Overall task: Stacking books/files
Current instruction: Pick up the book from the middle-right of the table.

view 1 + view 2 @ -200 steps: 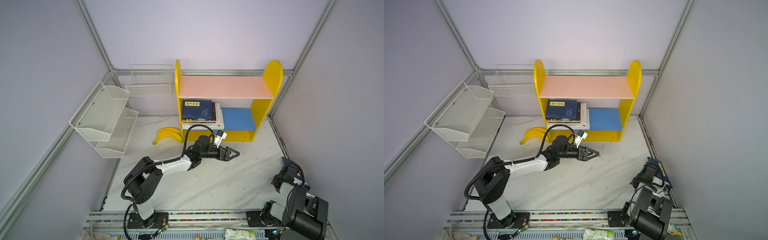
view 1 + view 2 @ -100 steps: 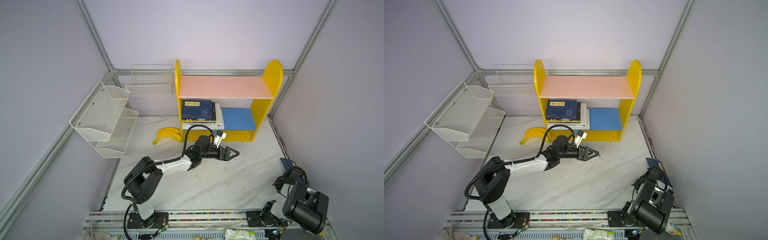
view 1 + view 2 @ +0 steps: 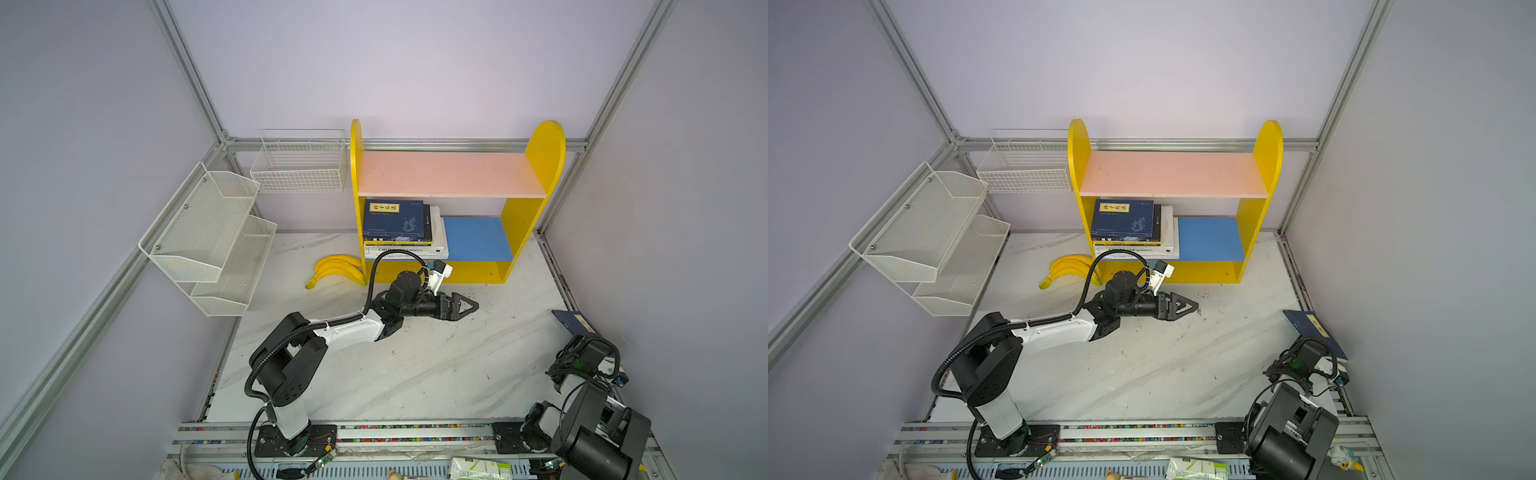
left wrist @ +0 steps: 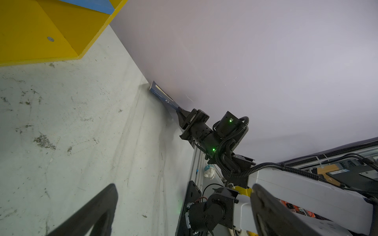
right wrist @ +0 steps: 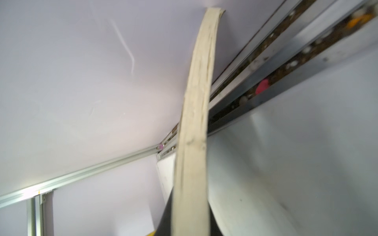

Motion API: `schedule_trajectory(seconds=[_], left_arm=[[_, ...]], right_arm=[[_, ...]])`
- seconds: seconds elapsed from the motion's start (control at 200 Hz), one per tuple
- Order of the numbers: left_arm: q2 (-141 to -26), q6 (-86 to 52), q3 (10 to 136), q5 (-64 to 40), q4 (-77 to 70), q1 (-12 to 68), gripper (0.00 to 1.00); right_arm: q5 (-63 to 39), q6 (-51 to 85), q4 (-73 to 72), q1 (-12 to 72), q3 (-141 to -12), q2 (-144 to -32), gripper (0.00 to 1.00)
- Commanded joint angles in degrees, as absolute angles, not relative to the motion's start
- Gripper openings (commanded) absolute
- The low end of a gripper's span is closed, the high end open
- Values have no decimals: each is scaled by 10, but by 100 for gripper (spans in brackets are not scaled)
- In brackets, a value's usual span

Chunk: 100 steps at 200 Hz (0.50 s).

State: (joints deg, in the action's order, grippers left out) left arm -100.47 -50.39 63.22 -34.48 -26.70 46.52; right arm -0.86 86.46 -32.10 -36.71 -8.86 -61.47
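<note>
Here, stacking appears nearly complete. From left: a white mesh two-tier wall rack [image 3: 208, 237] and a white wire basket [image 3: 299, 166]. A bunch of yellow bananas [image 3: 336, 270] lies on the marble tabletop [image 3: 415, 374], just beside the yellow shelf unit with a pink top board [image 3: 453, 174]. On its blue lower board rests the stack of flat books [image 3: 399, 224], a navy one uppermost. The left fingers [image 4: 108, 196] hang spread wide and empty before the shelf. At far right, the only loose volume, a navy book with a yellow label [image 3: 1312, 326], lies against the wall, its near end clamped between the closed right fingers [image 4: 185, 117]. Remaining, by judgement: carrying it onto the stack. The white left arm [image 3: 353, 328] lies across that path, and the pink board limits clearance.
</note>
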Motion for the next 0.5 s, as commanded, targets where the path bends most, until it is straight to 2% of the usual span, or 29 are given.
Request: schedule_trajectory(seconds=[0.0, 0.255, 0.41, 0.495], left_arm=[[-987, -501, 667, -339, -296, 464, 100], [-956, -509, 645, -333, -299, 434, 100], [-944, -565, 640, -364, -345, 394, 100], [-947, -590, 644, -374, -373, 380, 100]], right_arm=[[-126, 842, -264, -364, -129, -563, 0], [-280, 659, -136, -335, -306, -529, 0], [-369, 625, -99, -315, -390, -522, 1], [-389, 617, -91, -267, -415, -520, 3]])
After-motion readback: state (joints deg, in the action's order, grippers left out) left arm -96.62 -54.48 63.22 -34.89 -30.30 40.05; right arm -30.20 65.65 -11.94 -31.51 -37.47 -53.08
